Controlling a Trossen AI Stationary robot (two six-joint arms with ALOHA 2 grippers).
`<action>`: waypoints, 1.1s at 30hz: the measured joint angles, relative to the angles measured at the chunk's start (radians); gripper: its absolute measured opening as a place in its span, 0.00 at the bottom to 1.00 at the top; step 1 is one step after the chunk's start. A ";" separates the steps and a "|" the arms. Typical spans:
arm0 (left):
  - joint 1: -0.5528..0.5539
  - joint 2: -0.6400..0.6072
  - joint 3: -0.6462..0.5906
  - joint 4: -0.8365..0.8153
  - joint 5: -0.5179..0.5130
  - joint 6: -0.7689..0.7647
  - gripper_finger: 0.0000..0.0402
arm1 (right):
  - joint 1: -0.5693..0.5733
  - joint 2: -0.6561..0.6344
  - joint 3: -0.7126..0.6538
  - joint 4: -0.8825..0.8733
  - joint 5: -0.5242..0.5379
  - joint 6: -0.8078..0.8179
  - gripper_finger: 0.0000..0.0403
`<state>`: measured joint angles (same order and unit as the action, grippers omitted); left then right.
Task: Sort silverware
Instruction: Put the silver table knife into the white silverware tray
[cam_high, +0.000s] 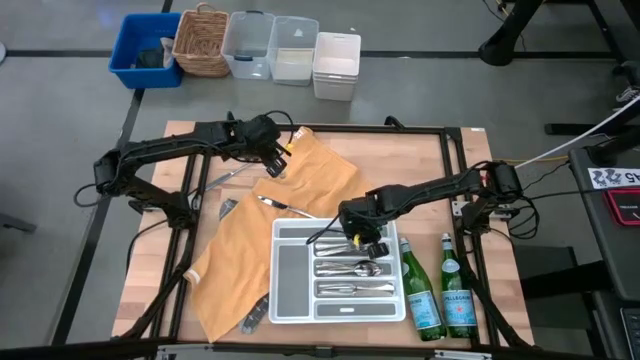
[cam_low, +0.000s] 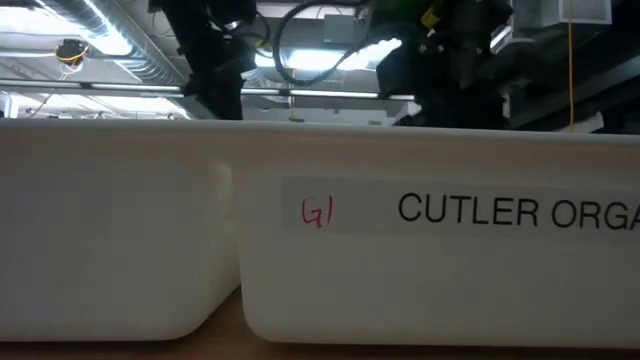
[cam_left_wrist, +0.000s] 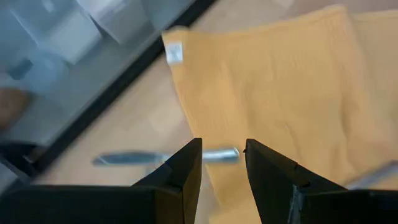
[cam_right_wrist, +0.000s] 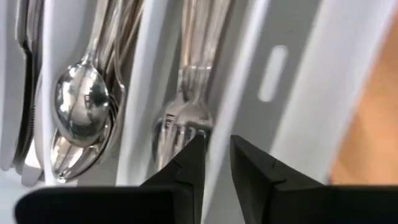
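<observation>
A white divided tray stands at the table's near middle. It holds silverware in separate slots: spoons, forks and knives. My right gripper hovers over the fork slot, pointing down, open with nothing between its fingers. A silver knife lies flat on the wood at the far left, one end at the edge of the orange cloth. My left gripper is open above that knife, clear of it. Another utensil lies on the cloth.
Two green bottles stand right of the tray. Bins and a basket line the floor beyond the far edge. A dark utensil lies at the cloth's near end. In the low view the tray's labelled wall fills the lower right of the picture.
</observation>
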<state>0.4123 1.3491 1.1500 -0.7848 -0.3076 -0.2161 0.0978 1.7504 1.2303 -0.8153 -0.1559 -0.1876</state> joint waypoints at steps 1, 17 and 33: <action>0.015 0.000 0.000 -0.012 0.025 -0.016 0.28 | 0.000 0.000 0.017 -0.019 0.012 0.000 0.19; 0.226 0.014 0.000 -0.076 0.058 -0.390 0.28 | 0.000 0.000 0.267 -0.253 0.297 -0.002 0.19; 0.243 0.197 0.000 -0.109 0.062 -0.724 0.28 | -0.129 -0.001 0.499 -0.443 0.505 -0.052 0.19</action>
<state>0.6548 1.5465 1.1496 -0.8937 -0.2454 -0.9401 -0.0315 1.7496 1.7298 -1.2580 0.3489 -0.2394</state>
